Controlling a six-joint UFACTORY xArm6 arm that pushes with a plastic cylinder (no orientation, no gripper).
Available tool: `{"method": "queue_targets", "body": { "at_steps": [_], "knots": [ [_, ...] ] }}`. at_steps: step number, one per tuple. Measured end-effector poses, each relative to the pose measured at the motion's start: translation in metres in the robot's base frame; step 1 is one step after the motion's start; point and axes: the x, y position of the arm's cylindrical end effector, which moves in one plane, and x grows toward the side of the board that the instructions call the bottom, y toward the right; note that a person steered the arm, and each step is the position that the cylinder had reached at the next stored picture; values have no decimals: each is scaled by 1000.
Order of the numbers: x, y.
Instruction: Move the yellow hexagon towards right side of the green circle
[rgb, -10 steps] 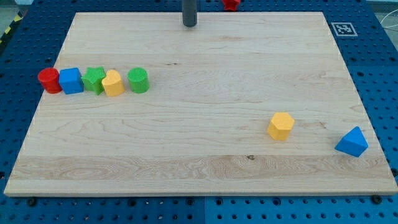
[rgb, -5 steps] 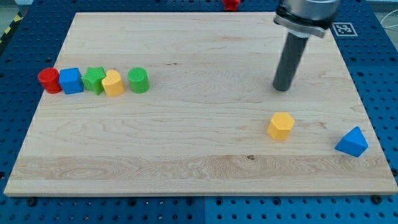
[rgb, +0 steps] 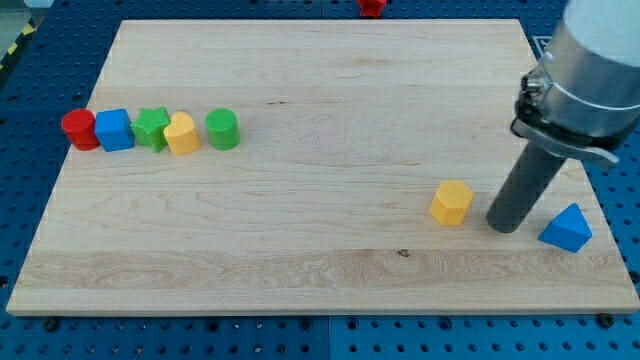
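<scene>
Resting on the board, my tip stood just beside the yellow hexagon, on its right, with a thin gap between them; being a bare rod, it had nothing to spread or pinch. Close on the tip's other side sat the blue triangular block. Well apart, at the view's left, the green circle ended a row of blocks on the wooden board. The approach looked finished; next came a long leftward push, angled slightly toward the view's top.

Wooden board, 7 blocks on it
</scene>
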Motion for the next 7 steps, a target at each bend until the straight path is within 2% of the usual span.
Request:
{"method": "queue_targets", "body": {
  "at_steps": [3, 6, 7],
  "knots": [
    [-24, -91],
    [-31, -52],
    [-43, -63]
  ]
}}
